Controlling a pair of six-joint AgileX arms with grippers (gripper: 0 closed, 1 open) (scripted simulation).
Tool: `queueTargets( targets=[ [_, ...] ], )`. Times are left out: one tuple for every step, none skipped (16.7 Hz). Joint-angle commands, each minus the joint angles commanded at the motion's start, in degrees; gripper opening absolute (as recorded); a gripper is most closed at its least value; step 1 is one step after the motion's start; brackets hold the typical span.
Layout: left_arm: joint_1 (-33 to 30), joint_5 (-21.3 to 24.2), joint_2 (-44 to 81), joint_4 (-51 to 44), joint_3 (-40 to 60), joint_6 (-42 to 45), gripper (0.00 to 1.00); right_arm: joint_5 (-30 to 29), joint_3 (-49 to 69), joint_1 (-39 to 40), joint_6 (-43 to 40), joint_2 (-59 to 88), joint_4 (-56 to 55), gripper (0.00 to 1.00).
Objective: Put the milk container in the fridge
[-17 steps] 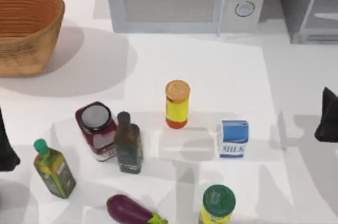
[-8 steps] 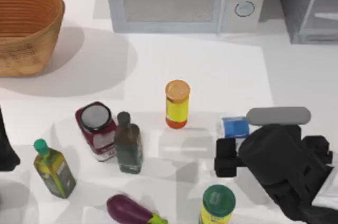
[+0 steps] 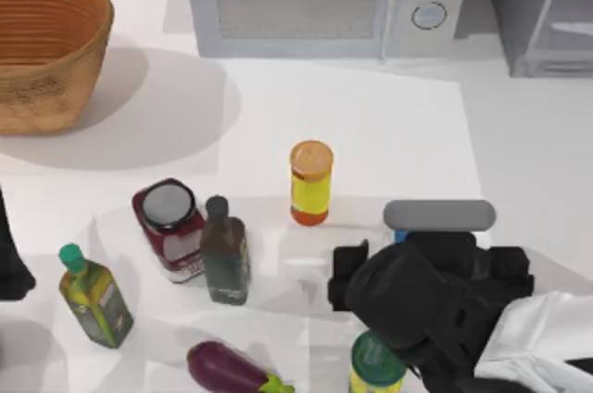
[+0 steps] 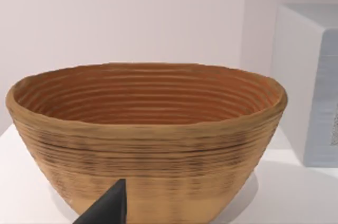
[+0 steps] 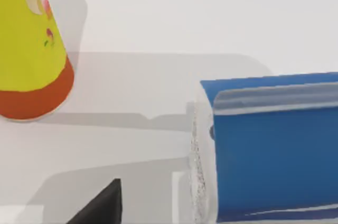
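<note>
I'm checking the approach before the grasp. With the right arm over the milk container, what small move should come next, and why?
Probably a short descent of the right gripper around the milk container. In the top view the arm hangs over the carton; the wrist view shows its blue top close below, upright on the table, apart from the yellow bottle. The left gripper sits parked at the left edge.

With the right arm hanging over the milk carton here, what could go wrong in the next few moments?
The right gripper is above the milk container, hiding most of it in the top view, so a misaligned descent might tip it. The green-capped jar sits right under the arm and could be knocked. The yellow bottle stands close by and might be clipped during the lift toward the fridge.
</note>
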State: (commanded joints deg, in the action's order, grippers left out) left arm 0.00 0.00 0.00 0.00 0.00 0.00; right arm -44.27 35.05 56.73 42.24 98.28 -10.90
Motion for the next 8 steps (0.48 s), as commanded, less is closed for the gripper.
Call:
queueTargets(
  targets=[
    [0.0,0.0,0.0,0.0,0.0,0.0,1.00,0.0,0.0,0.0,0.0,0.0,0.0,1.00],
    [0.0,0.0,0.0,0.0,0.0,0.0,1.00,0.1,-0.2,-0.2,-0.1,-0.2,0.1,1.00],
    [0.0,0.0,0.0,0.0,0.0,0.0,1.00,0.2,-0.2,-0.3,-0.2,-0.3,0.1,1.00],
    [0.0,0.0,0.0,0.0,0.0,0.0,1.00,0.4,-0.3,-0.7,-0.6,-0.6,-0.1,1.00],
    [0.0,0.0,0.0,0.0,0.0,0.0,1.00,0.8,-0.3,-1.4,-1.4,-0.8,-0.5,1.00],
    [0.0,0.0,0.0,0.0,0.0,0.0,1.00,1.4,-0.2,-2.2,-2.3,-0.8,-1.1,1.00],
    [0.0,0.0,0.0,0.0,0.0,0.0,1.00,2.0,0.0,-3.3,-3.3,-0.5,-1.9,1.00],
    [0.0,0.0,0.0,0.0,0.0,0.0,1.00,2.6,0.4,-4.4,-4.4,0.3,-3.1,1.00]
  ],
)
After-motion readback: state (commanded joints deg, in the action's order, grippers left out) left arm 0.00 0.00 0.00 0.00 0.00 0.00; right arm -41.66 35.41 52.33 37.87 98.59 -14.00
